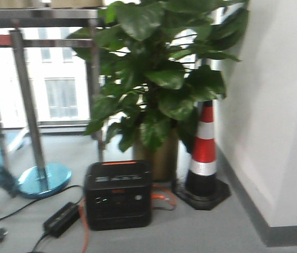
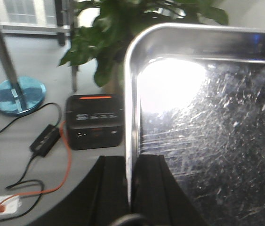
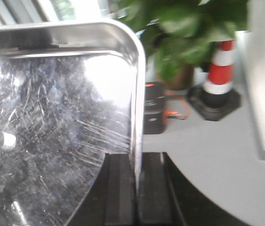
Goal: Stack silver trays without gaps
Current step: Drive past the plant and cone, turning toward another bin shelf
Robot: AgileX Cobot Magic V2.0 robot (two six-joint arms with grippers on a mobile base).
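A silver tray [image 2: 217,122] of scratched shiny steel fills the right of the left wrist view, held up above the floor. My left gripper [image 2: 130,162] is shut on its left rim, one black finger on each side of the thin edge. The same silver tray [image 3: 52,122] fills the left of the right wrist view, where my right gripper [image 3: 135,160] is shut on its right rim. Neither the tray nor the grippers show in the front view.
On the grey floor stand a black power box [image 1: 117,194] with an orange cable, a black adapter [image 1: 61,219], a large potted plant [image 1: 159,79], a red-and-white cone [image 1: 205,153] by the white wall, and a steel post on a blue base [image 1: 44,179].
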